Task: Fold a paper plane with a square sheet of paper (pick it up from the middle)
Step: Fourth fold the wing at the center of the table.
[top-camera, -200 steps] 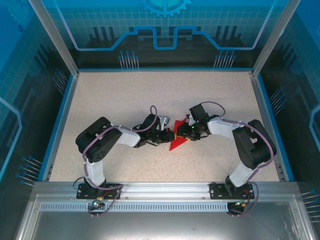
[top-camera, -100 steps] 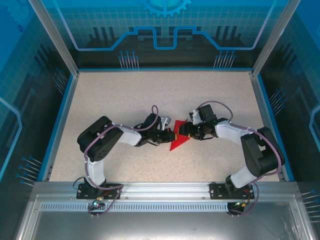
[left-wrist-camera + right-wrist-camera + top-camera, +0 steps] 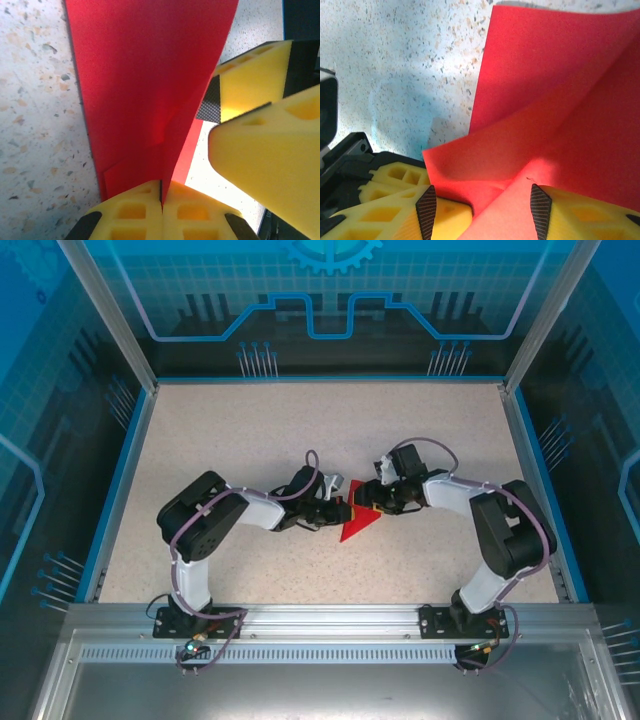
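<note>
Top view: your left arm [image 3: 215, 520] reaches in from the left. Its left fingers [image 3: 343, 511] meet the red sheet [image 3: 355, 526] near the middle of the bench [image 3: 240, 435].

Left wrist view: those fingers [image 3: 135, 212] are pressed fully together, with a lower edge of the sheet [image 3: 150, 75] nipped in the seam between them. The paper rises away from the tips as a tall folded panel, and a crease [image 3: 165, 145] runs down to the pinch point. Speckled bench lies to the left of the closed fingers.

Sheet position: it is partly folded and shows from above as a pointed red wedge. It sits between the two sets of fingers, with its tip on the near side of both.

Right of the closed pair, the left wrist view gives you the two yellow tips [image 3: 270, 170] of the other arm standing apart. A strip of red edge runs into the gap between them.

Top view: your right fingers [image 3: 368, 502] come at the sheet from the right, just beside the left ones, with the right arm [image 3: 500, 530] bent behind them.

Right wrist view: the two black pads [image 3: 426, 210] are well separated, so the fingers are partway open. A raised fold of the sheet [image 3: 545, 125] comes down between them. They are not clamped on it, and you cannot tell whether either pad touches the paper. Speckled bench shows beyond and to the left of these fingers
</note>
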Robot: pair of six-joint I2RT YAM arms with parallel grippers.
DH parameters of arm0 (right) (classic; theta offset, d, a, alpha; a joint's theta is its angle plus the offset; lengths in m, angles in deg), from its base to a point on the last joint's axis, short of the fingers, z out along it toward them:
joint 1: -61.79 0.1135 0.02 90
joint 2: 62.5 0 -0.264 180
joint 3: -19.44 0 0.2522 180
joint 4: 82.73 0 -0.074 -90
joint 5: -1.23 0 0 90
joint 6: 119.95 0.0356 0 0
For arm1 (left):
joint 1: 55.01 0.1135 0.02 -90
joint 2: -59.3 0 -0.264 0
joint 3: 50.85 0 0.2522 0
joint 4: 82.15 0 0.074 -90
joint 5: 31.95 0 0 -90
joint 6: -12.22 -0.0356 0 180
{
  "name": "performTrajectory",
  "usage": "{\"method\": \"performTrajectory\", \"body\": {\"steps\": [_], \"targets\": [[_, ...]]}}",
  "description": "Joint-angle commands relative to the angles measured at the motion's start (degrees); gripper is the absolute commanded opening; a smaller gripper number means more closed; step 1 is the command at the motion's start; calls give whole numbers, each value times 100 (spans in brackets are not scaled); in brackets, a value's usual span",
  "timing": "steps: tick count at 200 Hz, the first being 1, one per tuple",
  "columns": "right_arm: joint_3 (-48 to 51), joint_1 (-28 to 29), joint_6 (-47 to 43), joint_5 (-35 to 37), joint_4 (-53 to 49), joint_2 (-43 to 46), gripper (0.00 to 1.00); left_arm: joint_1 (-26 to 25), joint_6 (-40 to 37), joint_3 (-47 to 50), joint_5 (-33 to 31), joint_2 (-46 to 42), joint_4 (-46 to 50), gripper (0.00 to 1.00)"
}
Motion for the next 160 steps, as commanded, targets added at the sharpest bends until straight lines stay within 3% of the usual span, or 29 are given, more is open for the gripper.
{"method": "performTrajectory", "body": {"steps": [1, 67, 134, 160], "targets": [[-136, 25, -51, 75, -18, -156, 55, 0, -192, -151, 185, 105, 178, 3], [-249, 156, 170, 891, -700, -496, 49, 7, -208, -148, 166, 92, 240, 5], [-561, 254, 445, 1347, -1239, -867, 48, 57, -215, 73, 176, -355, 306, 24], [-612, 283, 476, 1415, -1356, -930, 48, 129, -241, 318, 96, -712, 384, 25]]}}
